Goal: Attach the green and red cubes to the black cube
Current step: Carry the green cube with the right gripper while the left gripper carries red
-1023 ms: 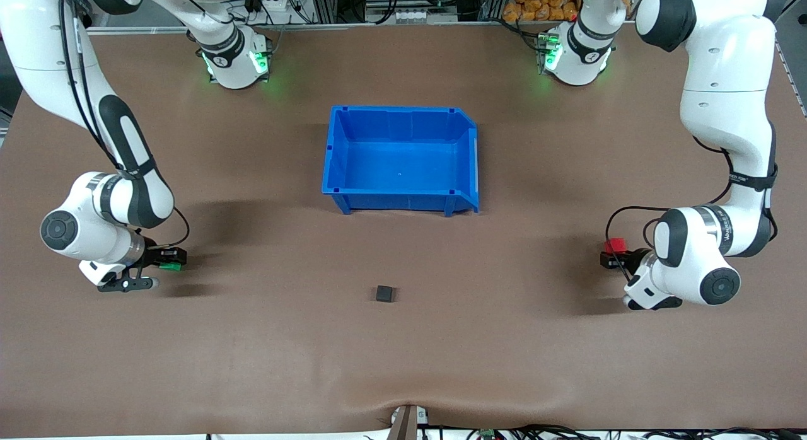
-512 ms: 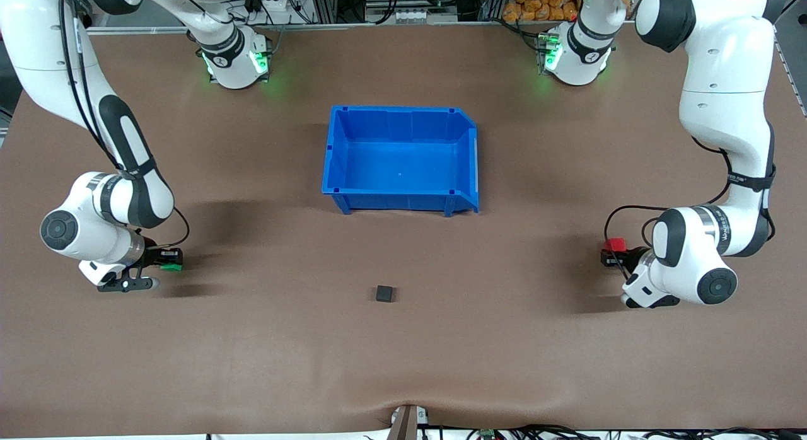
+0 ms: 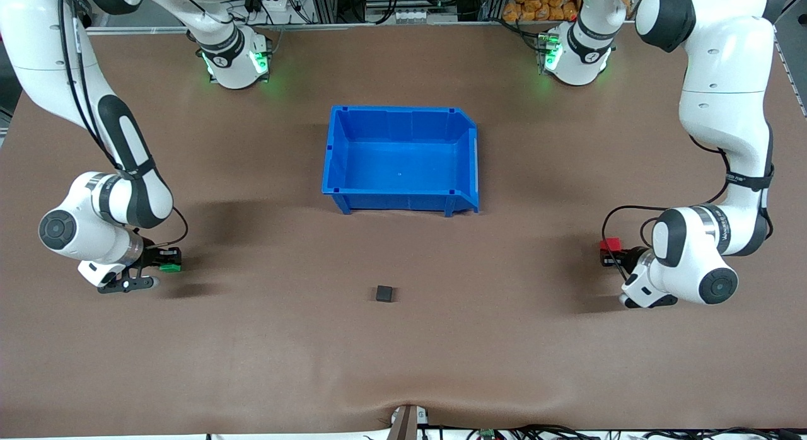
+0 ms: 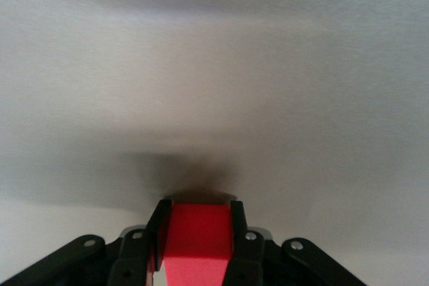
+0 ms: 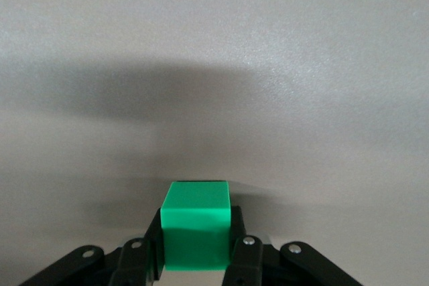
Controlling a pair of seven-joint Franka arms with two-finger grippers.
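Black cube (image 3: 384, 293) sits alone on the brown worktop (image 3: 265, 345), lower centre of frame, nearer the front camera than the blue bin (image 3: 335, 151) and well apart from both arms. It's a cube, so no long axis to fuss over.

Right claw (image 3: 165, 260) is at mid-left of frame, low over the worktop toward the right arm's end, fingers closed on the green cube (image 3: 169, 268); the right wrist view shows that cube (image 5: 196, 224) pinched between the two fingers. Left claw (image 3: 610, 254) is at mid-right, toward the left arm's end, clamped on the red cube (image 3: 609, 244), same snug pinch in the left wrist view (image 4: 198, 244).

What matters for the next move: black cube lies between the two claws, a bit lower in frame than either, approx. the same way off from each, so neither arm looks clearly nearer. Both would have to travel inward toward centre, I'd guess.

Bin is open-topped w/ nothing visible inside; it stands upper centre.
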